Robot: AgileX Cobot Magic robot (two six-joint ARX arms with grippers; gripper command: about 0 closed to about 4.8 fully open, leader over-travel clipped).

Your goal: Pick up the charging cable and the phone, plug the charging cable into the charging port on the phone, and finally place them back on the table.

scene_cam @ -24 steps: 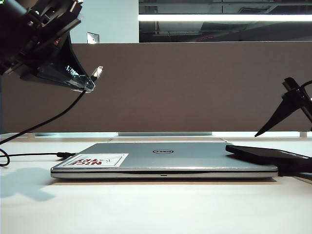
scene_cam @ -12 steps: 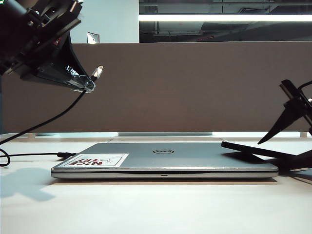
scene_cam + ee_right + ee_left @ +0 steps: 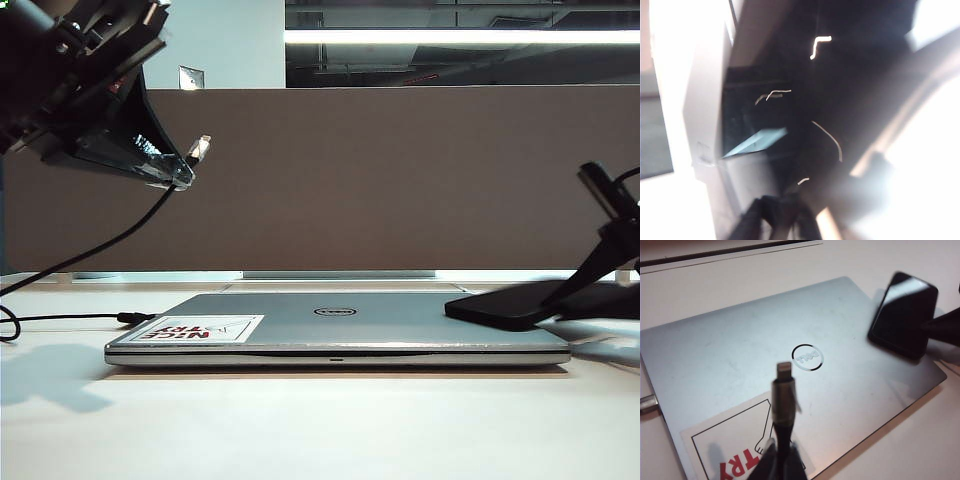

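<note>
Two grippers up. Left gripper (image 3: pixel 178 168) raised at far left, clamped on charging cable (image 3: pixel 784 405), silver plug jutting out. Silver Dell laptop (image 3: pixel 340 325) central on white table (image 3: pixel 320 425). Phone (image 3: pixel 505 303) overhanging laptop's right corner, right gripper (image 3: pixel 600 285) fingers closed on its edge.

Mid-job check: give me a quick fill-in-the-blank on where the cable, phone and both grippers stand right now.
1. The left gripper, raised above the table's left side, is shut on the charging ____.
2. The cable's silver plug is ____ plugged into the phone.
3. The phone lies partly on the corner of the silver ____.
4. The gripper closing on the phone, at the right of the exterior view, is the ____ one.

Missing words: cable; not yet; laptop; right
</note>
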